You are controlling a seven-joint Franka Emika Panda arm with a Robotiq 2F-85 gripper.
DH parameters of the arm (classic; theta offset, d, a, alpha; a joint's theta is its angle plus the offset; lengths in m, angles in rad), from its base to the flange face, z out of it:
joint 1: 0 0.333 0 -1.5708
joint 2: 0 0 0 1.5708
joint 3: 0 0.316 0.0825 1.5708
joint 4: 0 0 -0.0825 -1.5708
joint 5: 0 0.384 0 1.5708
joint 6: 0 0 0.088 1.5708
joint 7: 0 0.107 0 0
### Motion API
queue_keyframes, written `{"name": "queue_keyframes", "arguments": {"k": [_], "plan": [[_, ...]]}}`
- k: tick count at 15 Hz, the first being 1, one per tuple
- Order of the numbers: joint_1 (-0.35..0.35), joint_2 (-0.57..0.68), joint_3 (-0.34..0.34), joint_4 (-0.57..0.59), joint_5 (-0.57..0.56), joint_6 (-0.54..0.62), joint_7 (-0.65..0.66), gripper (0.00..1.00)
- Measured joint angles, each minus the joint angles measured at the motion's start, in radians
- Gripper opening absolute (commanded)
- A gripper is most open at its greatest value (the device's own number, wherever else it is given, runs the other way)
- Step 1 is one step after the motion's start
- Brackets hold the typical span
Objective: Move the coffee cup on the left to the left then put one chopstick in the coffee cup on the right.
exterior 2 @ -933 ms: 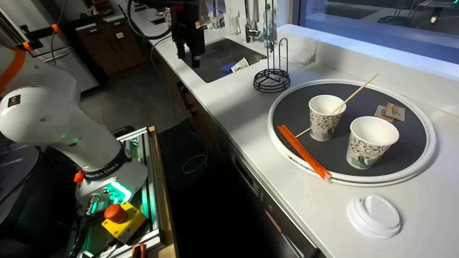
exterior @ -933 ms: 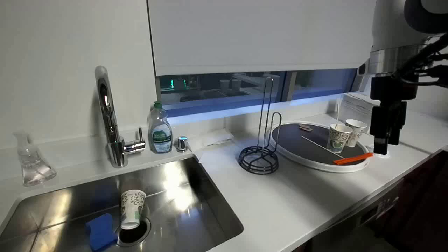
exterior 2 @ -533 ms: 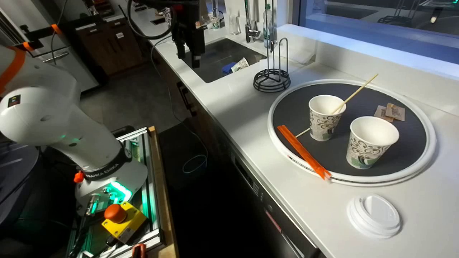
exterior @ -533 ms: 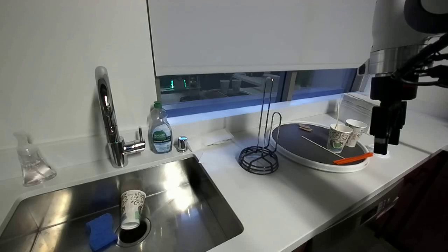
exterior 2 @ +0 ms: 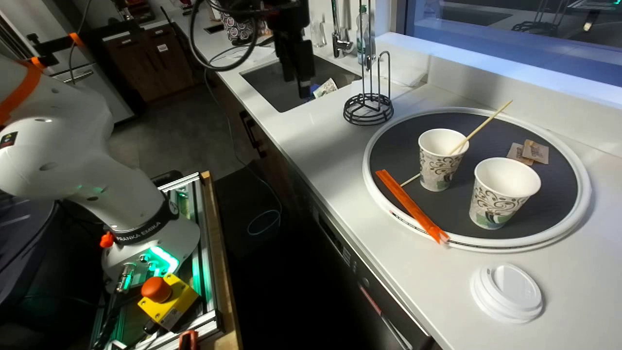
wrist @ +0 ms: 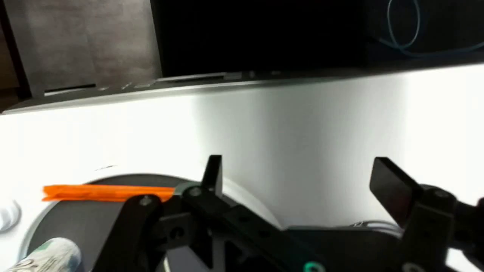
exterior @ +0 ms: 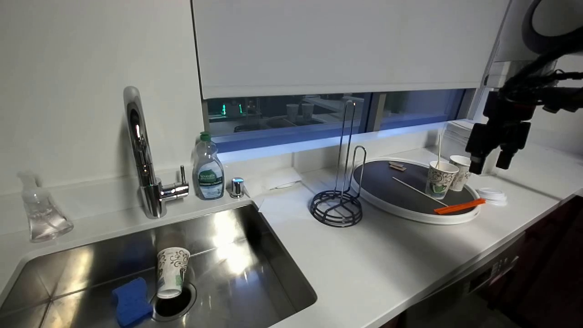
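Note:
Two patterned paper cups stand upright on a round dark tray with a white rim (exterior 2: 580,180). One cup (exterior 2: 440,165) holds a chopstick (exterior 2: 483,125) leaning out over its rim; this cup also shows in an exterior view (exterior: 441,182). The other cup (exterior 2: 498,201) looks empty. A second chopstick (exterior: 415,190) lies on the tray. An orange wrapper (exterior 2: 410,206) lies across the tray's edge. My gripper (exterior: 490,163) is open and empty, above the counter and apart from the cups. In the wrist view the spread fingers (wrist: 297,170) have only bare counter between them.
A black wire paper-towel holder (exterior 2: 368,116) stands beside the tray. A white lid (exterior 2: 508,294) lies on the counter. Brown packets (exterior 2: 532,151) lie on the tray. The sink holds a tipped cup (exterior: 172,273) and a blue sponge (exterior: 132,300). A soap bottle (exterior: 209,175) stands behind the sink.
My gripper has moved and tilted: it is higher in an exterior view, with fingers appearing more spread, and further right in another. The cups, chopsticks and wrapper have not moved.

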Motion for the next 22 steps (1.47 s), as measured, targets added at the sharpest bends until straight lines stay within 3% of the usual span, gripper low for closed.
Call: {"name": "queue_keyframes", "arguments": {"k": [5, 9, 12, 17, 22], "plan": [[-0.074, 0.137, -0.057, 0.071, -0.024, 0.262, 0.0, 1.0], [-0.098, 0.27, -0.075, 0.153, -0.049, 0.404, 0.0, 1.0], [-0.104, 0.348, -0.085, 0.209, -0.05, 0.437, 0.008, 1.0], [-0.103, 0.343, -0.084, 0.211, -0.051, 0.437, 0.012, 1.0], [-0.121, 0.387, -0.093, 0.21, -0.174, 0.504, 0.248, 1.0]]}}
